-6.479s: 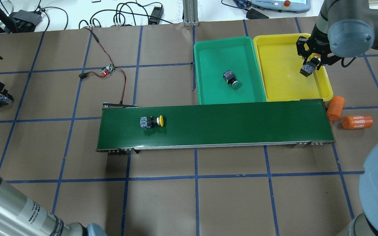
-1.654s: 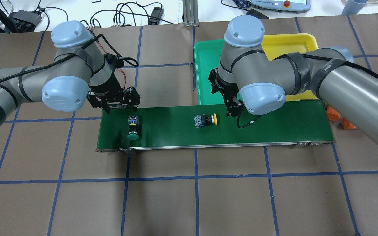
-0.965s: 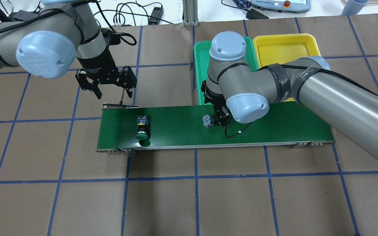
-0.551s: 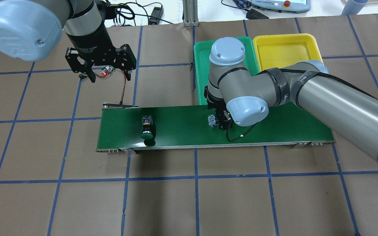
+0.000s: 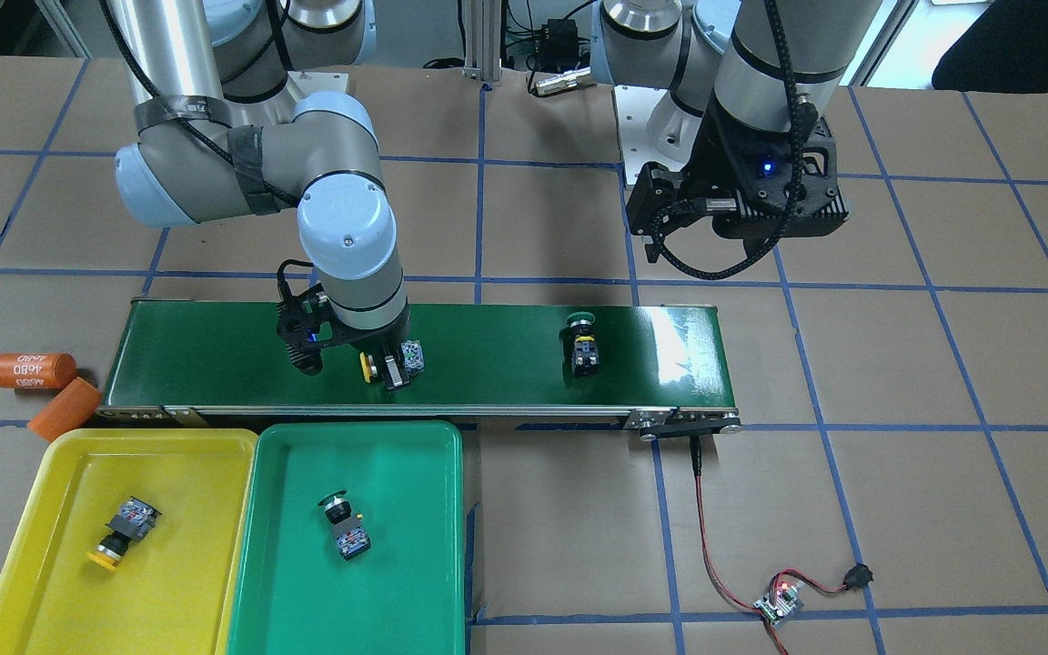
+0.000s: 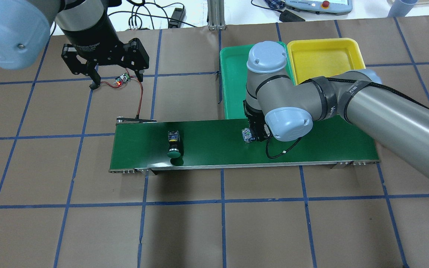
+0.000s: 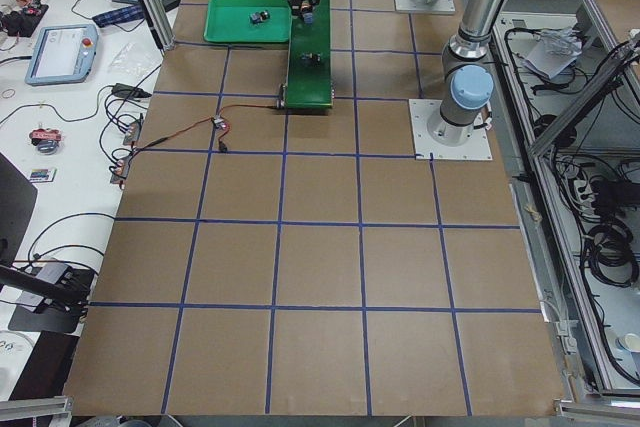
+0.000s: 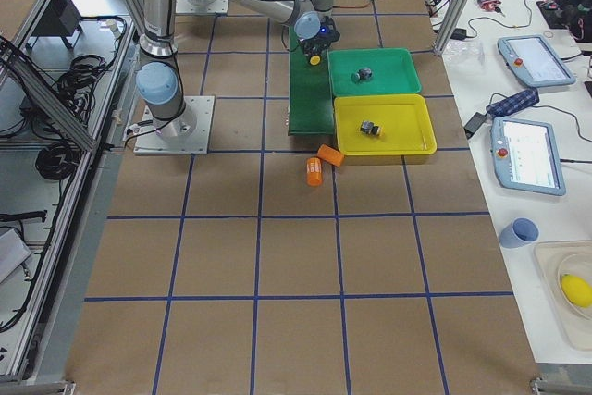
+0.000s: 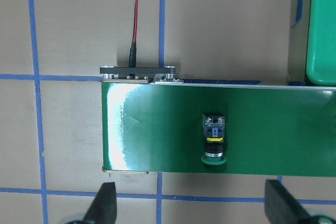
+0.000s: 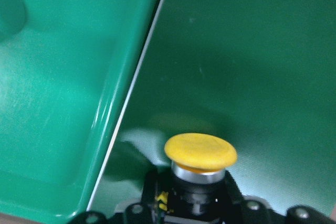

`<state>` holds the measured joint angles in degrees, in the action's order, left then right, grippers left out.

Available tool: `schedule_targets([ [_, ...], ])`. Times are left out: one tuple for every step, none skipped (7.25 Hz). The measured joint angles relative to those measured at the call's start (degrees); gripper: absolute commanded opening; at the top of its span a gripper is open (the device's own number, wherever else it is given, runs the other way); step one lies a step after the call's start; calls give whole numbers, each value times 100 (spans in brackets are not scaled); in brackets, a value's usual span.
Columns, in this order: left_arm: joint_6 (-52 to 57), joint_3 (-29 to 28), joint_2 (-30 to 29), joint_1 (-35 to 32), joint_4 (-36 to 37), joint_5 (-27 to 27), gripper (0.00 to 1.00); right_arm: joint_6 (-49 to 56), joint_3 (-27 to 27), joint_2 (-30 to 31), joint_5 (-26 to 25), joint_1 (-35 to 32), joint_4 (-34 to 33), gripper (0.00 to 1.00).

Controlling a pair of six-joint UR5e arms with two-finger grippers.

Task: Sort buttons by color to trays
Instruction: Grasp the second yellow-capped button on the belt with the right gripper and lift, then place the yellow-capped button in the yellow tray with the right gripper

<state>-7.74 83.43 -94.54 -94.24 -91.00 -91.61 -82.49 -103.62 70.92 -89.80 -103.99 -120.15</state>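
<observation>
Yellow button (image 5: 119, 534) lies in yellow tray (image 5: 42, 473) (green button (image 5: 344, 528), green tray (image 5: 401, 564)).

Button (image 5: 582, 351) on belt (image 5: 206, 350), trays (image 5: 397, 555) alongside

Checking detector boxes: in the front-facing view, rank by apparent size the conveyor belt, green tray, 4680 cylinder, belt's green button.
1. conveyor belt
2. green tray
3. 4680 cylinder
4. green button

The yellow button (image 5: 124, 530) held by the right gripper (image 5: 387, 368) was left in the yellow tray (image 5: 60, 442), and that gripper was closing around a second yellow button (image 5: 366, 365) on the conveyor belt (image 6: 214, 149). A green button (image 6: 173, 143) was set on the belt and carried along; the left gripper (image 6: 117, 76) was withdrawn, fingers apart.
</observation>
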Motion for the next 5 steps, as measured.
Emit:
schedule_targets([
  [2, -23, 2, 58, -4, -24, 100, 53, 120, 61, -4, 12, 33, 0],
  [6, -32, 8, 86, -21, -81, 100, 232, 292, 151, -6, 26, 103, 0],
  [8, -34, 14, 97, -42, -132, 100, 607, 482, 234, -12, 87, 187, 0],
  [9, -37, 19, 98, -60, -160, 100, 1296, 613, 263, -58, 302, 227, 0],
  [9, -37, 21, 99, -70, -174, 100, 2280, 681, 269, -116, 686, 222, 0],
])
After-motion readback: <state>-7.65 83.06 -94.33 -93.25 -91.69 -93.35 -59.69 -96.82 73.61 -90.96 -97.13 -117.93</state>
